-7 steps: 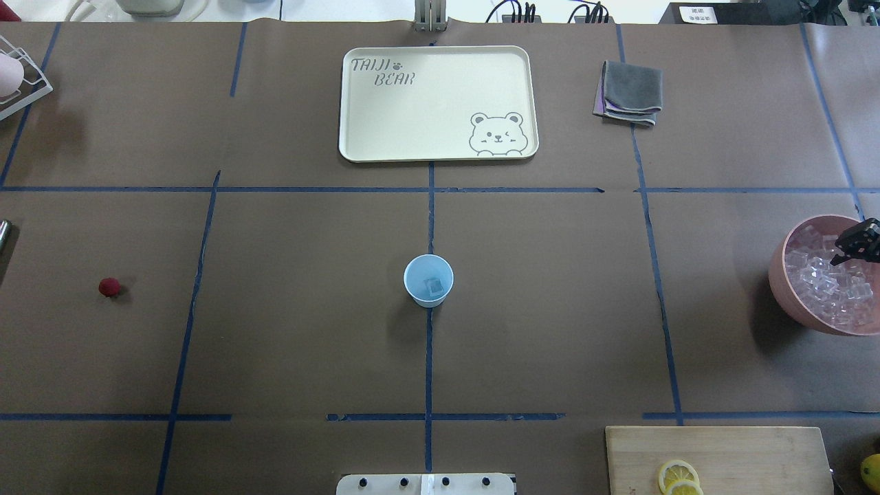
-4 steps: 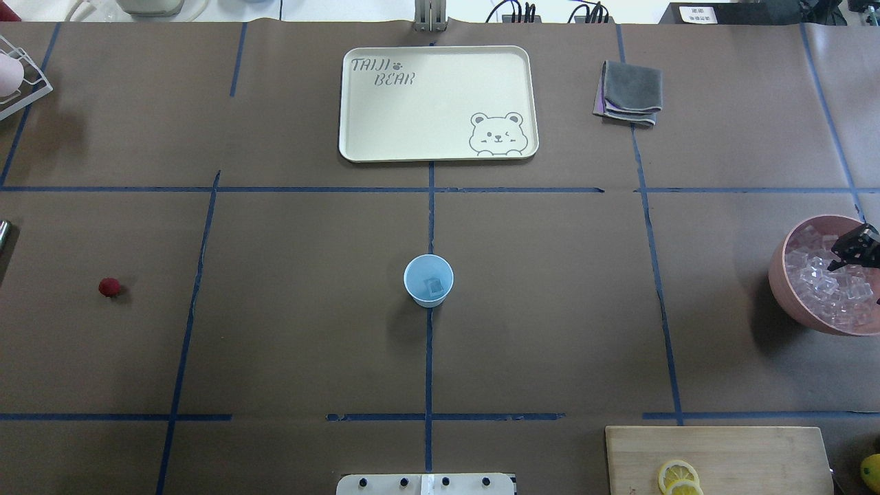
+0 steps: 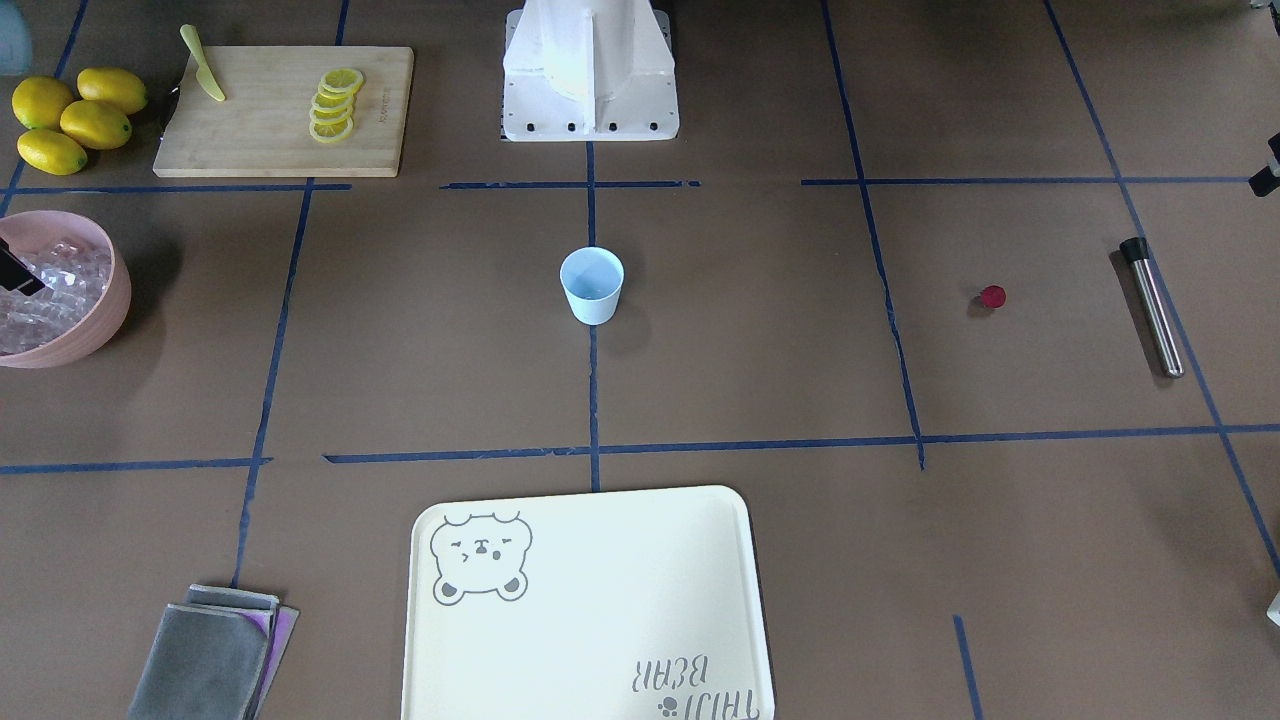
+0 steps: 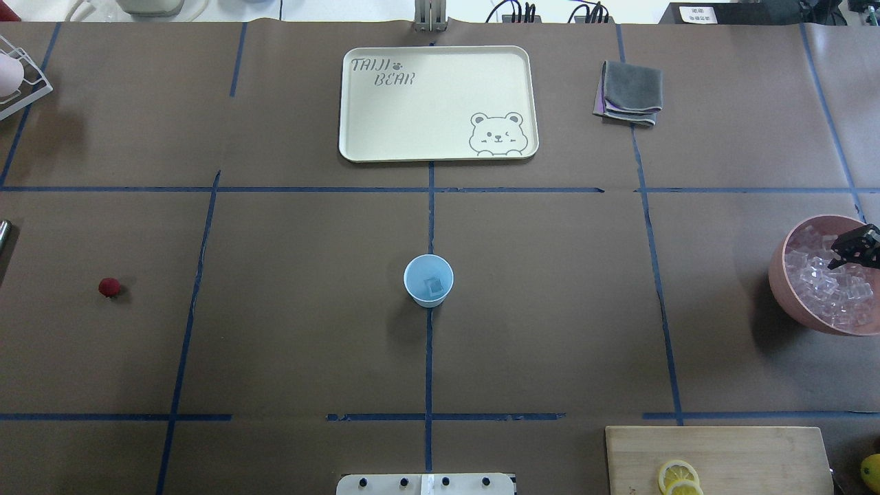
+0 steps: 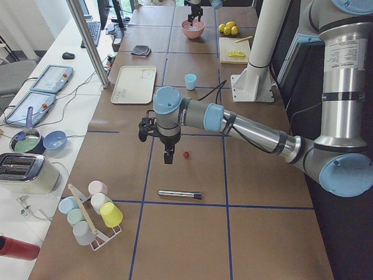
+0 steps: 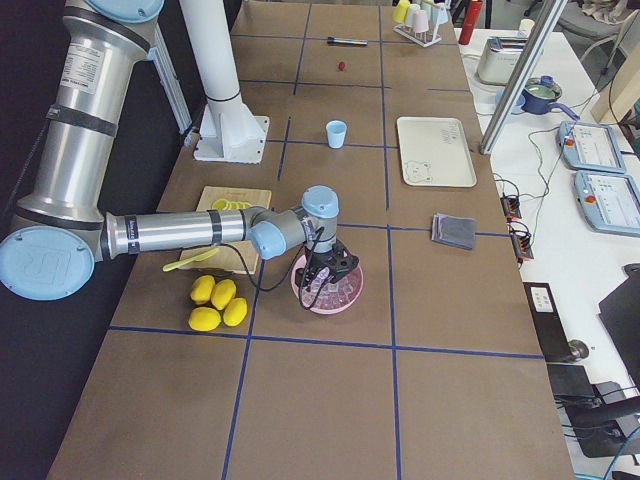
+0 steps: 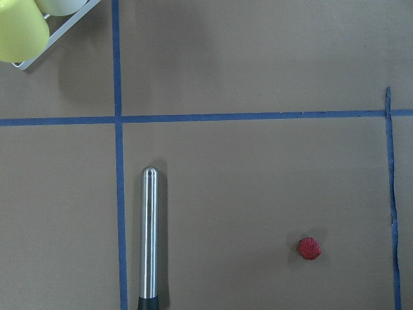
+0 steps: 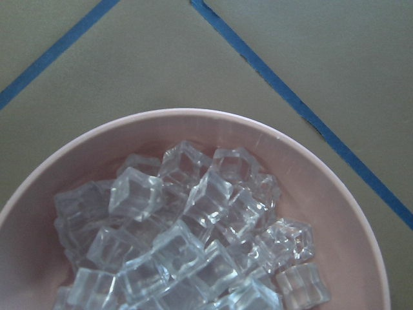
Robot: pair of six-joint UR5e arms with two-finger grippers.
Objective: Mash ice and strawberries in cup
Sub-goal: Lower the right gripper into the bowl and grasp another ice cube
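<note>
Right end effector (image 4: 852, 249) hovers over ice (image 4: 825, 289) in pink bowl (image 4: 777, 283); its jaws are open, but the jaw state of left end effector (image 5: 168, 158) cannot be told. Cup (image 4: 428, 280) stands mid-worktop (image 4: 550, 309), strawberry (image 4: 108, 287) well apart. Risks: a slick cube slips in transit; the light cup tips.

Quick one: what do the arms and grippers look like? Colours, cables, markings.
The left arm and right arm are silver-grey metal tubes with light-blue joint caps. Each upper link carries a white printed label, its text too small to read. A thin black cable loops loosely by each wrist. The left gripper and right gripper are black.
</note>
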